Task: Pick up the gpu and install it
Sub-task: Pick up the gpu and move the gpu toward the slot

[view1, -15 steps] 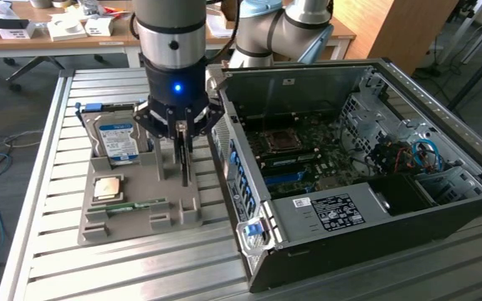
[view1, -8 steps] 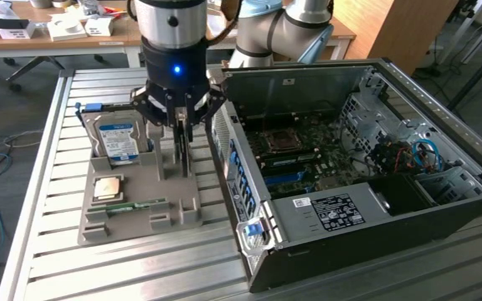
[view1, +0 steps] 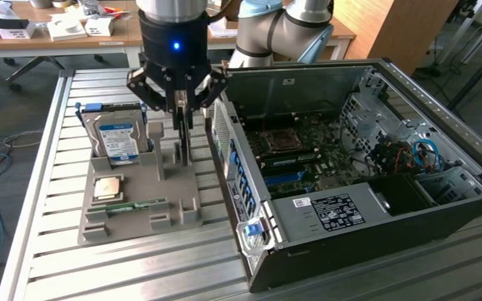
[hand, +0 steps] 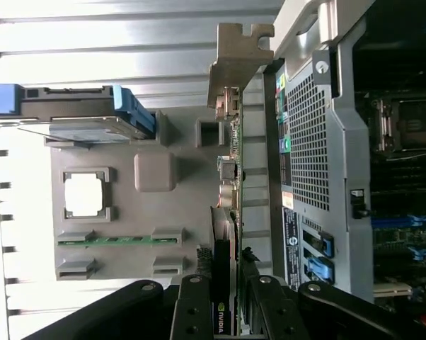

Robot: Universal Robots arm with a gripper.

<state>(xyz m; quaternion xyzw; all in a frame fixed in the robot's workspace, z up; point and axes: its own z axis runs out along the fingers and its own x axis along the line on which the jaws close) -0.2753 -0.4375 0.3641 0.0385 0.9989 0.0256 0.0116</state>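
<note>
So, where's the gpu [view1: 185, 141] [hand: 231, 170]?

On edge above its slot on the gray tray [view1: 140, 216] [hand: 185, 212], along the tray's side nearest the computer case [view1: 250, 188] [hand: 312, 142]. Its silver bracket points toward the tray's hard drive [view1: 117, 141] [hand: 78, 120] end. It has cleared the slot.

And the gripper [view1: 182, 122] [hand: 225, 287]?

Clamped on the card's top edge, one finger on each face, near the fan.

What could go wrong?

I think the hold sits toward the end away from the bracket, so the heavier bracket end may sag and the card may pivot between the pads. A tilted card could catch on the tray's posts and drag the tray.

Anything else?

The case wall stands just beside the tray, so a swinging bracket might strike it.
</note>
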